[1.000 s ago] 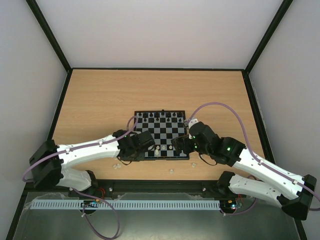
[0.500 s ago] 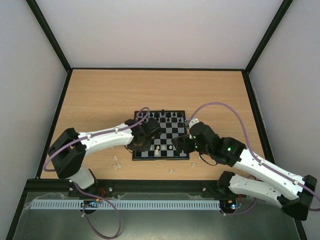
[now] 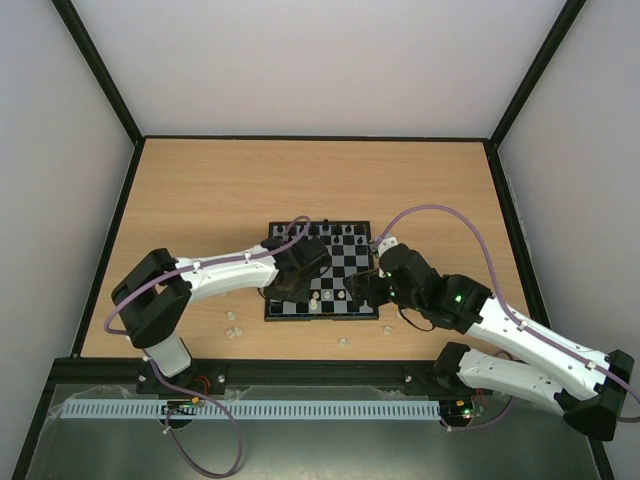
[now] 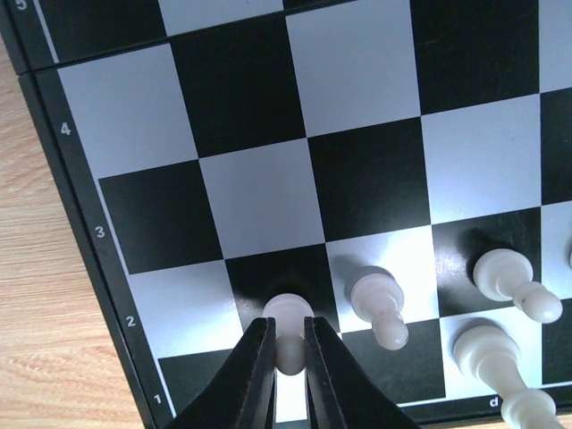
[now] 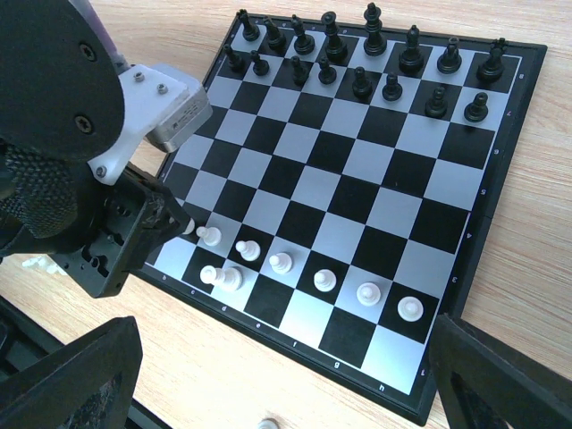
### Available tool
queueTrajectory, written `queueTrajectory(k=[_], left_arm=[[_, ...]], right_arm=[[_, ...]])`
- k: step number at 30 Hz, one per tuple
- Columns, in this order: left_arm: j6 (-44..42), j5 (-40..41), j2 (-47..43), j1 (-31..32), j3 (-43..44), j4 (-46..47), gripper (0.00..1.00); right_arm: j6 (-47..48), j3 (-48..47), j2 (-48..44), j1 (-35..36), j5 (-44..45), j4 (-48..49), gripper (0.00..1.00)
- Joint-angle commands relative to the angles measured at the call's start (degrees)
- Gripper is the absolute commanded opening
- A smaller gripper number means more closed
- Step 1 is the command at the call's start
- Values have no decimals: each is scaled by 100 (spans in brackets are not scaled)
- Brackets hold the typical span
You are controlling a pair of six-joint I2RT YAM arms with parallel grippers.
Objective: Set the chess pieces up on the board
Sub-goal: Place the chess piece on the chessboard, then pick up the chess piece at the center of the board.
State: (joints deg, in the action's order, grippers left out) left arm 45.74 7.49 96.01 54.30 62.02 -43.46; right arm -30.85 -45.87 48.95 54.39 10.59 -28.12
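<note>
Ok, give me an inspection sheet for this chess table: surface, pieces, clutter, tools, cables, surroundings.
Surface: wooden table, no damage seen.
Job's things: board near the arms; black pieces fill its two far rows; white pawns line the second near row, one white piece behind them; loose white pieces lie off-board, near side.
Clutter: nothing seen.
Grippers: left tool shut on a white pawn at the board's near-left corner; right tool open, empty.
Cables: a purple cable loops off each arm.
Surroundings: white walls, black frame.
</note>
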Motion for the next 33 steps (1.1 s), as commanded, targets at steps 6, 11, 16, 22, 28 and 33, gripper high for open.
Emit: queueTrajectory(k=[6,11,16,22,28,33], left_arm=[[-74,-48,148,-43,127,31,16],[-48,-7,102,-43,130,-17,27],[21,186,-102,-87,197,-200,35],[212,466,-808,-404,-132,-466,46],[210,254,-1554,-1245,-932,-244,52],[161,28,-1710,-1815,-1376,-81,53]], right_arm=[[17,60,-96,-9,36,-35,89],[18,60,-87,-16,23,-35,89],[18,60,-96,-10,29,-36,89],[27,66,-127,-8,-19,-23,89],[61,69,-156,-8,-131,12,89],[88,78,-224,-4,-251,38,89]])
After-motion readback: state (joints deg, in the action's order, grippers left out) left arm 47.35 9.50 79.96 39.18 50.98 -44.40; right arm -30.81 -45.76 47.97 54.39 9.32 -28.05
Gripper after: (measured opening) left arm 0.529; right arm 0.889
